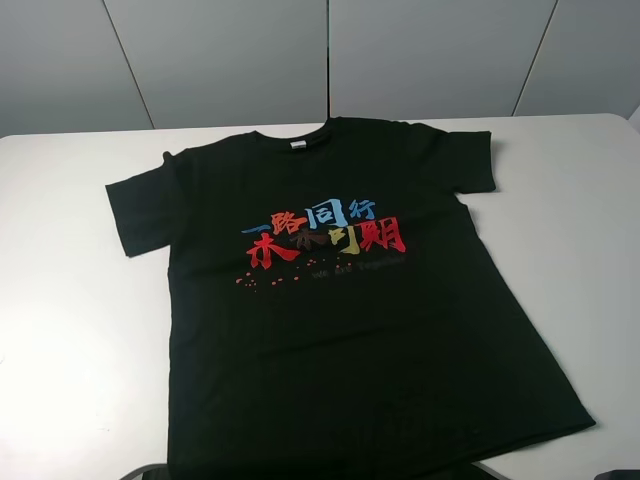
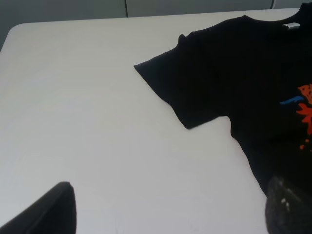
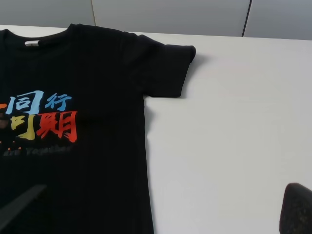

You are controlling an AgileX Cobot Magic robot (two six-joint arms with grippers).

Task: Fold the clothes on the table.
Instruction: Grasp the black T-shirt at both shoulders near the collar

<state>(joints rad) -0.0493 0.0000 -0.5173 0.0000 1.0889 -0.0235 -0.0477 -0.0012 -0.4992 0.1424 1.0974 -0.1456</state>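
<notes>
The black T-shirt [image 1: 340, 300] lies flat and spread out on the white table [image 1: 70, 300], collar to the far side, with red, blue and yellow characters [image 1: 325, 235] on the chest. In the left wrist view my left gripper [image 2: 170, 195] is open and empty above the table, near the shirt's left sleeve [image 2: 190, 87]; one finger [image 2: 290, 207] is over the shirt's side. In the right wrist view my right gripper [image 3: 168, 195] is open and empty over the shirt's right side edge [image 3: 146, 161], below the right sleeve [image 3: 168, 68].
Grey wall panels [image 1: 320, 55] stand behind the table's far edge. Bare white tabletop lies to the left [image 2: 73, 107] and right [image 3: 234, 126] of the shirt. The shirt's hem reaches the near edge of the exterior view.
</notes>
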